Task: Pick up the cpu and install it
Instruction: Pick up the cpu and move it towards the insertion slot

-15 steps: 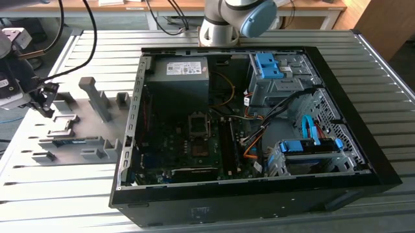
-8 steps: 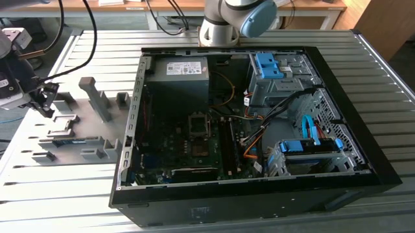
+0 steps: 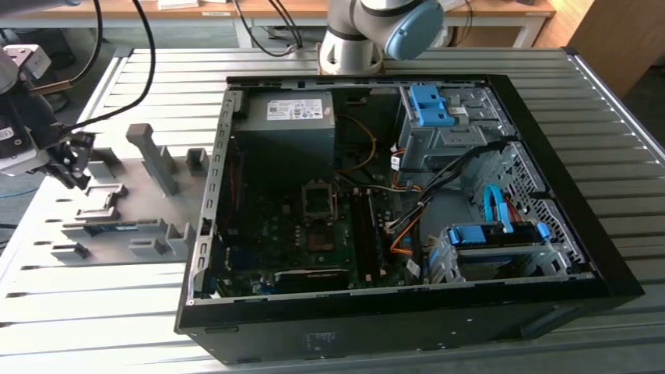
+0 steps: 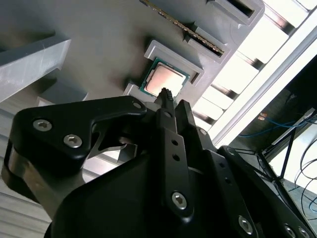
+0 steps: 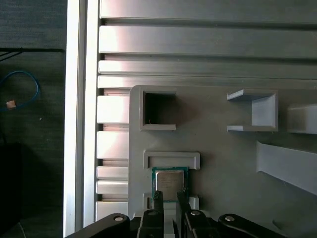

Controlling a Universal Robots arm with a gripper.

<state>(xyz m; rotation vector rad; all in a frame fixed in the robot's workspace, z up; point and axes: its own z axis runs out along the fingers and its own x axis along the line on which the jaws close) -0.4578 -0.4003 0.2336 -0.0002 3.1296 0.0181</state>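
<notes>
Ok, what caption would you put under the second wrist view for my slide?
The gripper hovers close to the cpu, lying in a pocket of the grey fixture plate.

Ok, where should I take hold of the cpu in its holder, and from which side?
Take the cpu by the two opposite edges that the raised lips of the grey holder leave free, coming straight down from above. It lies flat, metal face up, and looks too thin for a side approach. The gripper hangs right over it.
</notes>
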